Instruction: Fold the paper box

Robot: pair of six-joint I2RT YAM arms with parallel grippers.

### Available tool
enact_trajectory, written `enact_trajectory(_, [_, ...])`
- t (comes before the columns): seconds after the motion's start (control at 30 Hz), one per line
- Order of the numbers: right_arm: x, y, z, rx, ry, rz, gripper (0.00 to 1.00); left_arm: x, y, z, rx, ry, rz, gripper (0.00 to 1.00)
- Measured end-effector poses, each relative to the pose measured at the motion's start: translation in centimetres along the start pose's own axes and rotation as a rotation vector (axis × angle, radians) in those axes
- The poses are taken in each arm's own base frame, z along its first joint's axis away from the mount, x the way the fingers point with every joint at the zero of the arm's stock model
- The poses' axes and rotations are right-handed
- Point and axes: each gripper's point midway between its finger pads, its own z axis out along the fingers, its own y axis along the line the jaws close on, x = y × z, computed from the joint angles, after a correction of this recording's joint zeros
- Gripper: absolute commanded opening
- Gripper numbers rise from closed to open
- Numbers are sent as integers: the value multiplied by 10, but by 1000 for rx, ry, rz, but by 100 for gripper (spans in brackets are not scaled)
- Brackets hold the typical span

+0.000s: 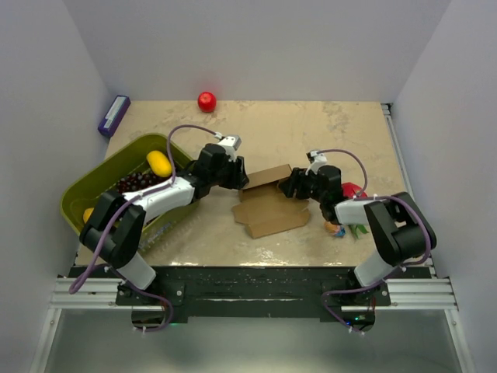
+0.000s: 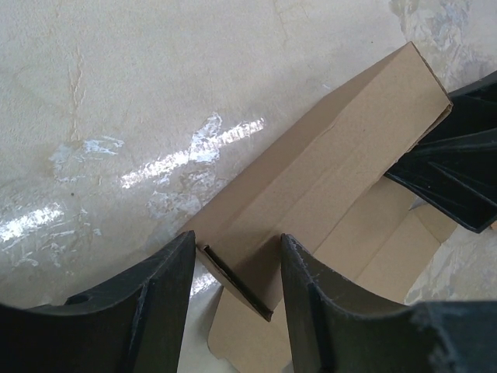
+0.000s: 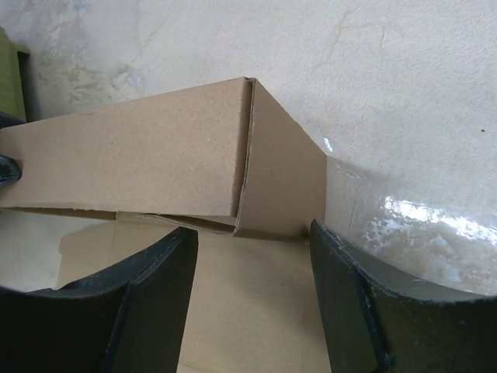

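paper box point(image 1: 268, 203): brown card in the middle of the top picture, lying on the table point(image 1: 326, 132); its back side is folded up and the rest lies flat
left claw point(image 1: 242, 180): at the left end of the folded-up side, fingers apart, that end gripped between them
right claw point(image 1: 286, 186): at the right end of that side, fingers apart, not pinching it
green basket point(image 1: 78, 198): left of the picture, a yellow fruit point(image 1: 159, 163) inside
red ball point(image 1: 206, 102): top of the picture, well apart from the box
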Motion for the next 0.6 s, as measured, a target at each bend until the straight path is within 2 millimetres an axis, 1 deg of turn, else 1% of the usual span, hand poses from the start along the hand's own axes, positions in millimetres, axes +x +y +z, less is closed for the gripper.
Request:
enact_trajectory(0.17, [6,-4,8,-3,-1,-18,61,-1,0,2,1,2,3,52])
enact_trajectory(0.33, [-1,-2,10,-10,-32,-47,62,-3,0,5,0,4,3,52])
enact_trajectory(0.43, [-1,-2,11,-13,-38,-65,62,-4,-1,7,-1,6,4,52])
enact_trajectory(0.53, [-1,-4,13,-14,-41,-84,58,-6,-1,8,-2,7,7,52])
enact_trajectory(0.57, [-1,-4,13,-15,-44,-90,55,-6,0,9,-3,7,10,52])
enact_trajectory(0.6, [-1,-4,14,-16,-46,-97,50,-7,0,9,-4,7,13,52])
